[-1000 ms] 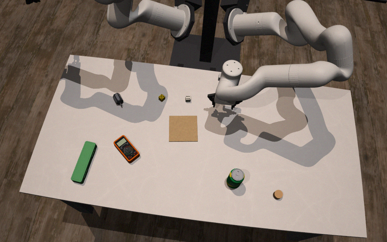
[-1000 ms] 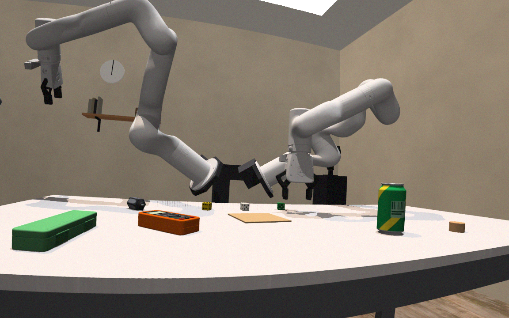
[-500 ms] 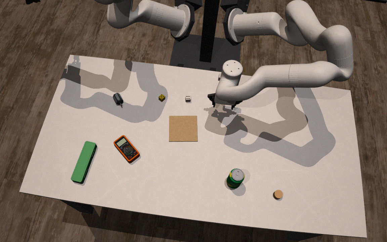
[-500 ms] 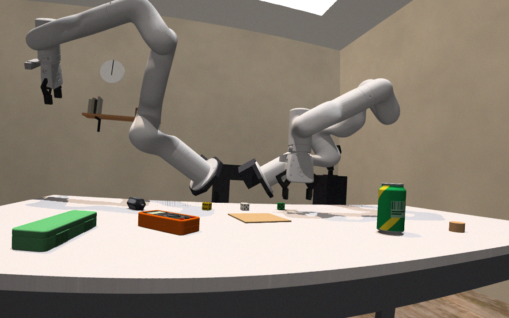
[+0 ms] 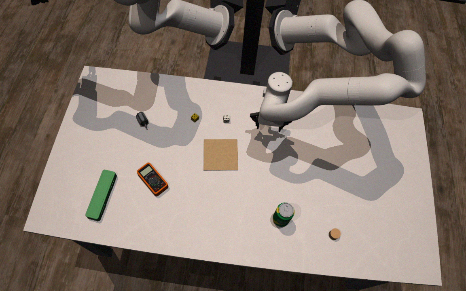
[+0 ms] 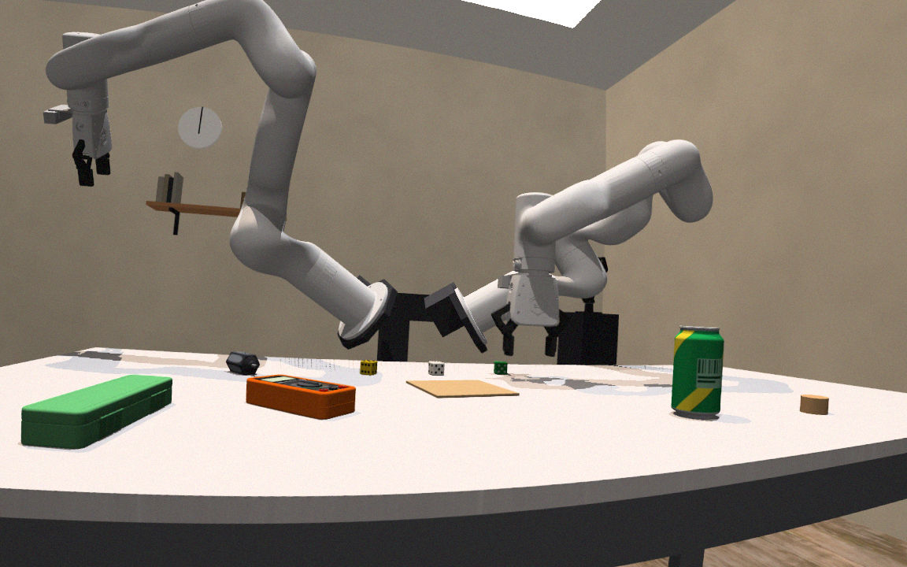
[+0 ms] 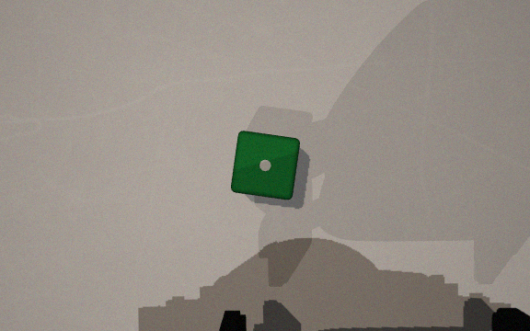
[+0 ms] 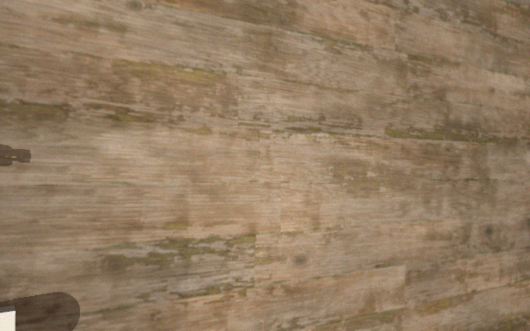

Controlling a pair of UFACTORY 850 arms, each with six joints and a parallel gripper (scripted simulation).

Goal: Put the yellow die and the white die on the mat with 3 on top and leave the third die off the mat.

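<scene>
The yellow die [image 5: 194, 117] [image 6: 368, 367] lies off the mat, several pips on top; I cannot read its value surely. The white die [image 5: 226, 118] [image 6: 435, 368] lies off the mat with its 6 face on top. The green die [image 6: 500, 367] [image 7: 265, 165] shows 1 on top, off the mat; the arm hides it in the top view. The tan mat [image 5: 220, 154] [image 6: 461, 388] bears no die. My left gripper [image 5: 269, 128] [image 6: 529, 349] [image 7: 373, 319] is open and empty, pointing down above the table near the green die. My right gripper [image 6: 94, 176] is open and empty, high up at the far left of the exterior view.
A dark faceted object [image 5: 142, 118] [image 6: 242, 363] lies left of the yellow die. An orange multimeter [image 5: 152, 179] [image 6: 299, 397] and a green case [image 5: 101, 194] [image 6: 97, 410] lie left of the mat. A green can [image 5: 283, 214] [image 6: 697, 371] and a wooden disc [image 5: 334, 233] [image 6: 813, 404] stand to the right.
</scene>
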